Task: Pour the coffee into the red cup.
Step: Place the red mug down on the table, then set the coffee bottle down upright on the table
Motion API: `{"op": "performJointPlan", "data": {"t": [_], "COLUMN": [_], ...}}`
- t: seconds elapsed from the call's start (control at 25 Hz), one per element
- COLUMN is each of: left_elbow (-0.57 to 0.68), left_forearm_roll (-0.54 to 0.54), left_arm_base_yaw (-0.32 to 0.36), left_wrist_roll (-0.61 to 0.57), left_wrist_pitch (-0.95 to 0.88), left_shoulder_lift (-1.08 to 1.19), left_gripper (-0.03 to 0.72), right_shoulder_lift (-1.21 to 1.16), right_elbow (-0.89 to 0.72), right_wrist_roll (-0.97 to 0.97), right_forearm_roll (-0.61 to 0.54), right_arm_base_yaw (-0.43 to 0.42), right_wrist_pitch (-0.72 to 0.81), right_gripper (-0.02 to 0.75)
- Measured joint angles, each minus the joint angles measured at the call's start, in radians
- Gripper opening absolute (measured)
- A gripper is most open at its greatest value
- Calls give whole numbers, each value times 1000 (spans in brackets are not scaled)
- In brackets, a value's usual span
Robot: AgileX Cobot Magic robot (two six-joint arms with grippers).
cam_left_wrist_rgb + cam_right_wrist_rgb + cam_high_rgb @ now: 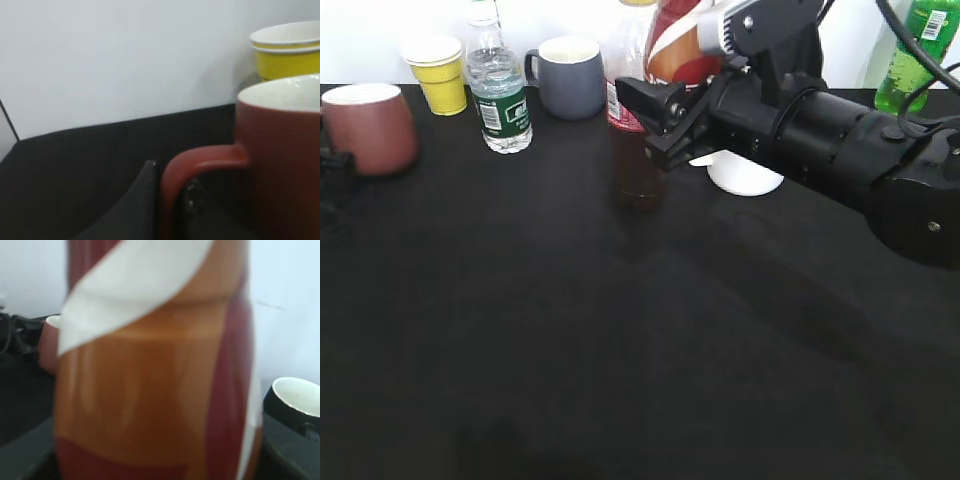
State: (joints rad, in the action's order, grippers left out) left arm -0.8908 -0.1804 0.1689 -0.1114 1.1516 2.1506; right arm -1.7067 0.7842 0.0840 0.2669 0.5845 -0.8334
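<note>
1. Right gripper (672, 118): near the bench's back edge, clamped on the coffee bottle (682, 45), held raised.
2. Red cup (370, 128): back left corner, upright; handle (192, 172) between the left gripper's fingers (132, 212); grip state unclear.

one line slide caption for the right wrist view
Coffee bottle fills the frame up close, with the red cup far left and a dark mug at right.
</note>
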Motion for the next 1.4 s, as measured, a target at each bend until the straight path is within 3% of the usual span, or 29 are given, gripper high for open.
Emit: {"op": "performJointPlan", "data": {"t": [0.12, 0.28, 0.36, 0.56, 0.88, 0.96, 1.04, 1.16, 1.32, 1.4], "left_elbow": [-79, -84, -78, 3, 223, 302, 380, 476, 522, 522], "left_forearm_roll": [-1, -4, 0, 9, 8, -39, -57, -55, -27, -19], "left_arm_base_yaw": [1, 1, 1, 1, 1, -1, -52, -191, -351, -425], "left_wrist_roll": [5, 7, 8, 16, 18, 18, 18, 19, 27, 28], "left_wrist_pitch": [24, 40, 41, 71, 60, 60, 60, 60, 60, 60], "left_shoulder_lift": [65, 79, 79, 71, -88, -172, -247, -350, -396, -396], "left_gripper": [49, 55, 92, 268, 279, 279, 279, 279, 279, 279], "right_shoulder_lift": [0, 0, 0, 0, 0, 0, 0, 1, 10, 10], "right_elbow": [0, 0, 0, 0, 0, 0, 0, -1, -1, -1], "right_wrist_roll": [-2, -2, -2, -2, -2, -2, -2, -2, -122, -219], "right_forearm_roll": [-1, -1, -1, -1, -2, -3, -4, -21, -255, -391], "right_arm_base_yaw": [0, 0, 0, 0, 0, 0, 0, 0, -18, -69], "right_wrist_pitch": [11, 12, 12, 12, 14, 14, 14, 23, 122, 160], "right_gripper": [528, 528, 528, 528, 528, 528, 528, 528, 528, 528]}}
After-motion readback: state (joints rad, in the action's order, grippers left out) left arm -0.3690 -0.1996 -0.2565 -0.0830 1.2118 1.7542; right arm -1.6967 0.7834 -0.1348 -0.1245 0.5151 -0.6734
